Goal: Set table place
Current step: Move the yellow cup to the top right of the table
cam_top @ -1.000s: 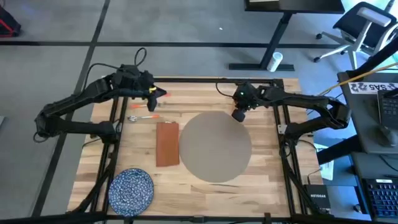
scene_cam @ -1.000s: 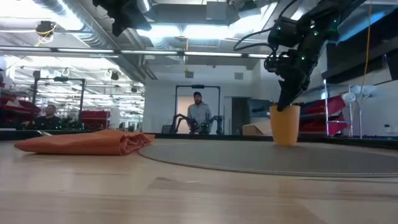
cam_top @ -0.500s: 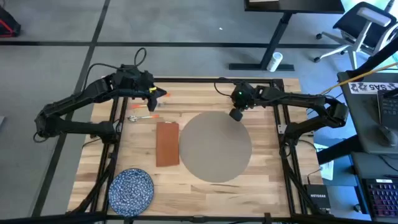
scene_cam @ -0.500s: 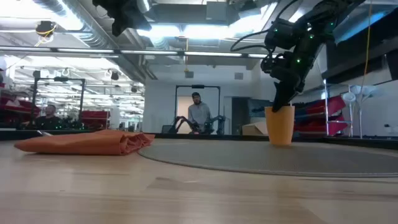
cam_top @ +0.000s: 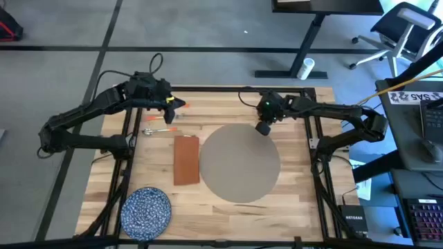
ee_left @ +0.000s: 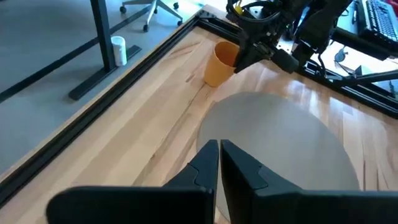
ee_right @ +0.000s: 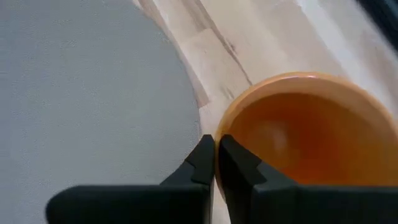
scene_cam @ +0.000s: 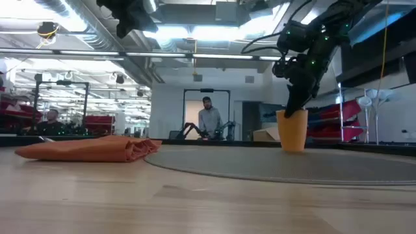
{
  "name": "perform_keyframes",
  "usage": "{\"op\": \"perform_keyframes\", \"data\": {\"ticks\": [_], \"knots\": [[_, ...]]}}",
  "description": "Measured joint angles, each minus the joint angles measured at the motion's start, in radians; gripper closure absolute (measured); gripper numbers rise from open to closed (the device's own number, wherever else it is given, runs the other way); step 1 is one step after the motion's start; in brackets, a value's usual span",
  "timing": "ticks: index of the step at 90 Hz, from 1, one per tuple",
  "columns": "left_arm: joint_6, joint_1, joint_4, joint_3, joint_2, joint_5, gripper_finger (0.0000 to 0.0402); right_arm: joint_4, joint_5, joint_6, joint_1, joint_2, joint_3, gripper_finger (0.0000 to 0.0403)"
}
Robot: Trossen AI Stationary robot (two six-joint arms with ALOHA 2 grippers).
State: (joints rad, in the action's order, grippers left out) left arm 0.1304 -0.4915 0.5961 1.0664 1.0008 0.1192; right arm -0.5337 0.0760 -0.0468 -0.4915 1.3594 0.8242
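From my station, the round grey-beige placemat (cam_top: 239, 163) lay flat just right of centre in the overhead frame, on the light plank surface (cam_top: 291, 200). Touching or just beside its left edge lay the rust-red napkin (cam_top: 186, 159), long side running up the frame. The blue speckled plate (cam_top: 146, 209) sat well apart, at the lower left of that frame.

At the mat's upper rim stood an orange cup (scene_cam: 292, 130), upright; in the level view it showed right of centre. The right pincer (ee_right: 216, 155) came down onto the cup's rim, its two fingers drawn nearly together at the cup wall. I believed it was pinching the rim, though the wrist picture was too close to be sure that the wall sat between the fingers.

The left pincer (ee_left: 219, 152) hovered over the upper left of the surface in the overhead frame, fingers narrow with only a slit between them and nothing in them. Below it lay a small utensil (cam_top: 158, 130) with an orange handle. A person (scene_cam: 208, 121) stood far back in the room.
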Motion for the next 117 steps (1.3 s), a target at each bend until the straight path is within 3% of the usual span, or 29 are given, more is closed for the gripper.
{"op": "perform_keyframes", "data": {"ticks": [45,85,117], "knots": [[0.0,0.0,-0.002,0.0,0.0,0.0,0.0402,-0.065,0.077,-0.013,0.0,-0.066,-0.003,0.0402],[-0.007,0.0,-0.002,0.0,0.0,0.0,0.0402,-0.094,-0.048,0.024,0.0,-0.08,-0.003,0.0403],[-0.007,0.0,-0.001,0.0,0.0,0.0,0.0402,-0.096,-0.074,0.026,0.0,-0.073,-0.002,0.0402]]}}
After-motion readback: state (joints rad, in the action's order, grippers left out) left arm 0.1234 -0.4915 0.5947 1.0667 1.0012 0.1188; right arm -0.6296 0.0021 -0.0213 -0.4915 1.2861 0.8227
